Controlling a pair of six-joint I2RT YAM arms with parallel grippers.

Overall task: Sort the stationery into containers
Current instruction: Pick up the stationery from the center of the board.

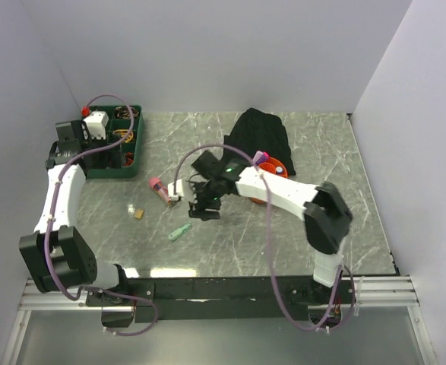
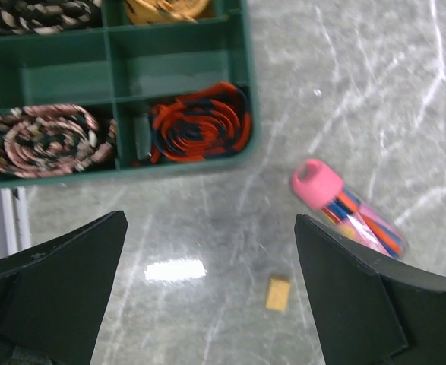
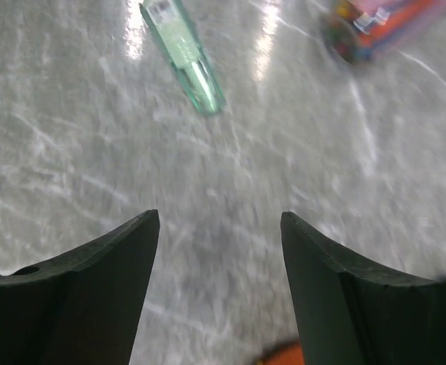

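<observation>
Far left: dark green tray [image 2: 177, 166] on the tabletop [image 1: 230, 251], with coiled bands [image 2: 200, 129] in its near compartments. By its front edge, left claw [image 2: 209, 220], spread wide, holding nothing. Loose on the tabletop to the right: tan eraser [image 2: 279, 293], then pink-capped tube [image 2: 344, 209] with coloured contents, then clear green pen [image 3: 183, 55]. Just beyond the pen, over bare stone, right claw [image 3: 219, 214], parted and empty. Further right, black fabric heap [image 1: 259, 133] and, beside it, orange tub [image 1: 283, 166], partly hidden by the right arm.
</observation>
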